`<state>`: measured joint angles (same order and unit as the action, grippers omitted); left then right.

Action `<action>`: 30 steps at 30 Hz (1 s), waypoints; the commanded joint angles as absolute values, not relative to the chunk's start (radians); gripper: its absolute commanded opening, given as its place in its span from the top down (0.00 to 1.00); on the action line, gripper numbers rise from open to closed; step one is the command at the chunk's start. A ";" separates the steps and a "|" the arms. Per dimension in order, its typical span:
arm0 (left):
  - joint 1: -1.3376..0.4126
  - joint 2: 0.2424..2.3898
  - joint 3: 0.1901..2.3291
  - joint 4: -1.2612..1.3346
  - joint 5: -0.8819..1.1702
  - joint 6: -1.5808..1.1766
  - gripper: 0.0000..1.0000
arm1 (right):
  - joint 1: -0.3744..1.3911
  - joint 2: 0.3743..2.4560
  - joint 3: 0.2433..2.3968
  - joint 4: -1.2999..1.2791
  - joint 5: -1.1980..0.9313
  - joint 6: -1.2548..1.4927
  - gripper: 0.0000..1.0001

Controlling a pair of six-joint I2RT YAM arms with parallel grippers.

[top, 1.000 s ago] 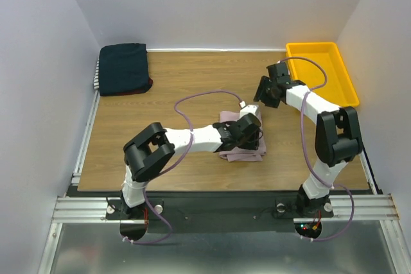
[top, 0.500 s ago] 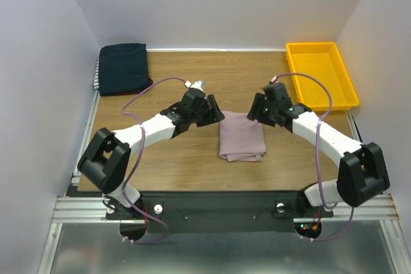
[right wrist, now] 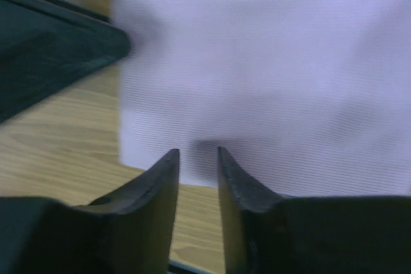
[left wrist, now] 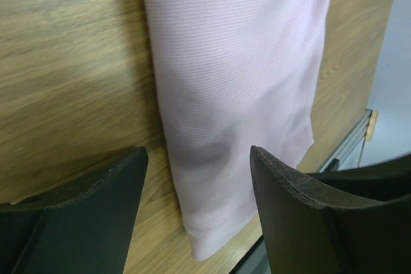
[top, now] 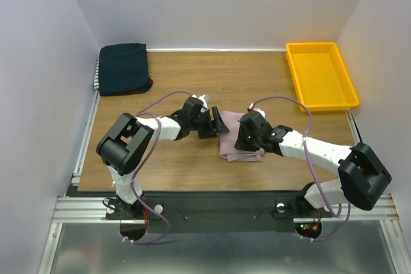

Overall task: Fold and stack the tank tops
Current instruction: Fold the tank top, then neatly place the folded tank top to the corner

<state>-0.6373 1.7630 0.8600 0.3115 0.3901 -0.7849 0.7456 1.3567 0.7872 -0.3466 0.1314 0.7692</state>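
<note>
While the pink tank top [left wrist: 237, 62] lies near-to-far, your left pincer [left wrist: 196, 155] gapes at its left edge; right pincer [right wrist: 196, 153], narrowly parted, sits over it.

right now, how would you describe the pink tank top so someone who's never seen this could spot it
On the wooden table, look at the middle, toward the near edge. The pink tank top lies there as one flat folded rectangle. It is pale and a single piece, unlike the dark navy stack in the far left corner and the yellow tray at far right.
</note>
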 commanded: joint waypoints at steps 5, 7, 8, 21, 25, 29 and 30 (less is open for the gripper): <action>-0.638 1.835 0.842 0.405 0.448 -0.798 0.21 | 0.746 1.341 0.681 -0.276 0.181 0.822 0.77; -0.643 1.847 0.841 0.397 0.433 -0.804 0.21 | 0.746 1.332 0.667 -0.273 0.178 0.822 0.81; -0.644 1.848 0.842 0.379 0.422 -0.805 0.21 | 0.746 1.330 0.663 -0.273 0.175 0.822 0.82; -0.744 1.921 0.925 0.212 0.196 -0.807 0.51 | 0.746 1.324 0.640 -0.258 0.158 0.824 0.83; -0.752 1.919 0.971 0.146 0.138 -0.773 0.95 | 0.746 1.305 0.652 -0.261 0.150 0.818 0.67; -0.749 1.924 1.130 -0.032 -0.035 -0.687 1.00 | 0.746 1.266 0.724 -0.273 0.144 0.776 0.33; -0.747 1.925 1.167 -0.110 -0.110 -0.649 1.00 | 0.746 1.261 0.750 -0.281 0.143 0.769 0.24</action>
<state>-0.7532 1.8931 1.0557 0.1791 0.1486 -0.7792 0.7456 1.3056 0.6655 -0.2913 0.1421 0.8024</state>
